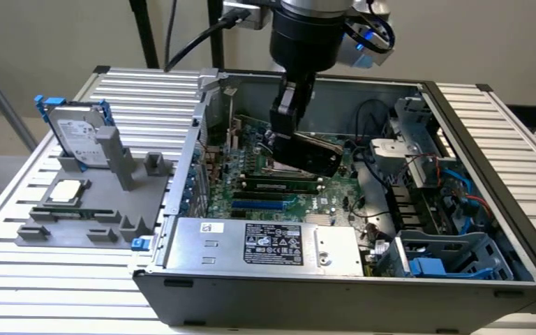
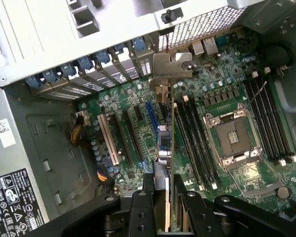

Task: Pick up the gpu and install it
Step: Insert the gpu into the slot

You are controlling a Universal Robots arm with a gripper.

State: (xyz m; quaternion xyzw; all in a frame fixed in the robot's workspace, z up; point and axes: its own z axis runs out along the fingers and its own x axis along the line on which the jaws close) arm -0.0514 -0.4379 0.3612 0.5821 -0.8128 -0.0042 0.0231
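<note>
Inside the open computer case (image 1: 488,132), my gripper (image 1: 285,137) is shut on the gpu (image 1: 313,158), a black card held tilted just above the green motherboard (image 1: 278,190). In the wrist view the gpu (image 2: 166,129) appears edge-on between my fingers (image 2: 148,195), and my gripper (image 2: 166,186) clamps its near end. Its silver bracket (image 2: 171,66) points toward the case's rear slot openings (image 2: 103,61). The card hangs over the board between the blue slot (image 2: 150,112) and the black memory slots (image 2: 195,131). Whether its edge touches a slot I cannot tell.
A grey power supply (image 1: 268,241) lies along the case's near edge in the exterior view. The CPU socket (image 2: 234,136) lies beside the memory slots. Drive cages and cables (image 1: 435,181) crowd the exterior view's right. Outside, a grey fixture (image 1: 119,171) holds a hard drive (image 1: 80,136) with blue rails.
</note>
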